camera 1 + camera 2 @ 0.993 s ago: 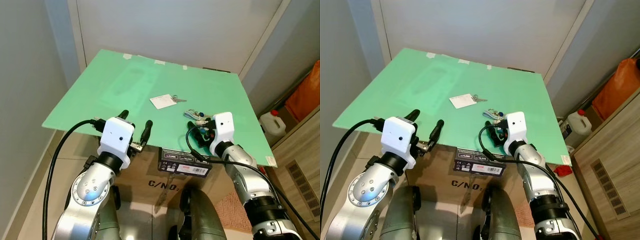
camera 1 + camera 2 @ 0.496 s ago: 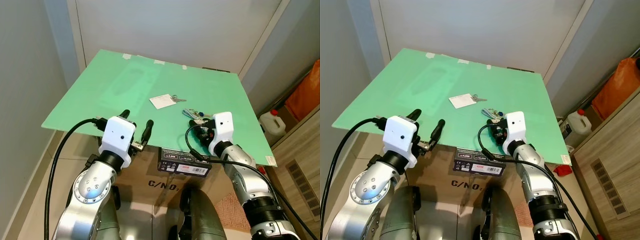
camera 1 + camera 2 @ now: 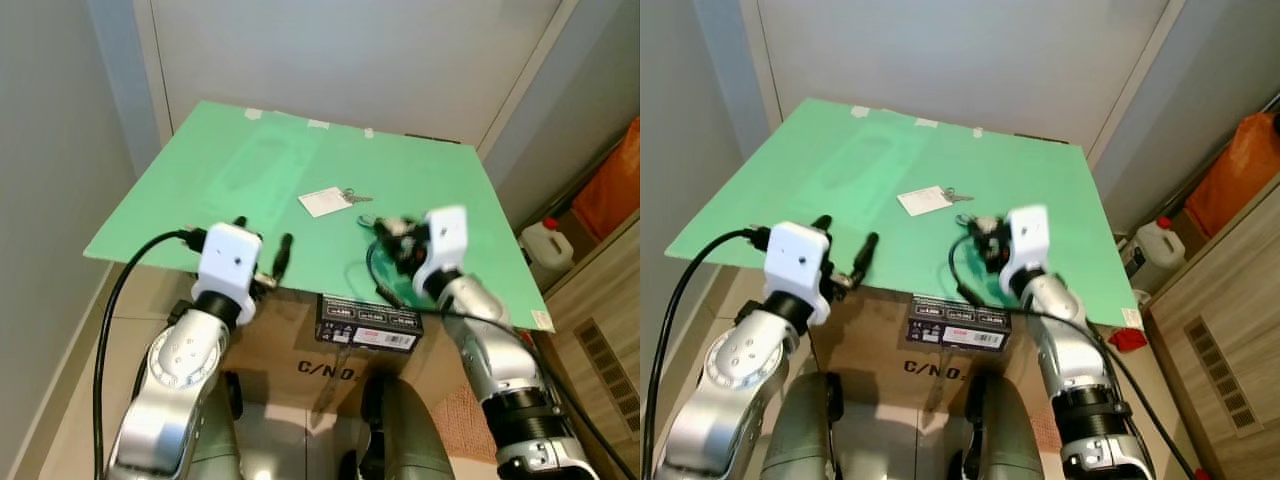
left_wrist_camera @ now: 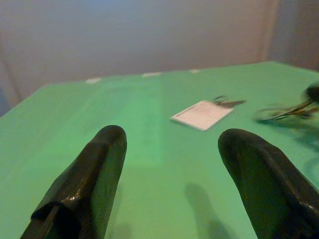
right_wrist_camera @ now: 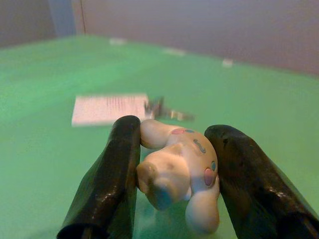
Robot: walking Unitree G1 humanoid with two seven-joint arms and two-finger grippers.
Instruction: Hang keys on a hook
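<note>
- Your right pincer [image 5: 169, 174] grips the key bunch's toy charm [image 5: 174, 167] just above the table [image 3: 200, 170].
- Your left pincer [image 4: 169, 179] hangs open.
- Hanging remains.

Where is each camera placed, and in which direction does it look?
Left eye view: on the head, looking forward and down at the green table; both silver arms show, left hand and right hand.
Right eye view: beside it, same scene, slightly shifted.
Left wrist view: along the open left fingers, across the table to the white card.
Right wrist view: along the right fingers, which grip a white figure charm.
Shared: the white card lies in every view.
</note>
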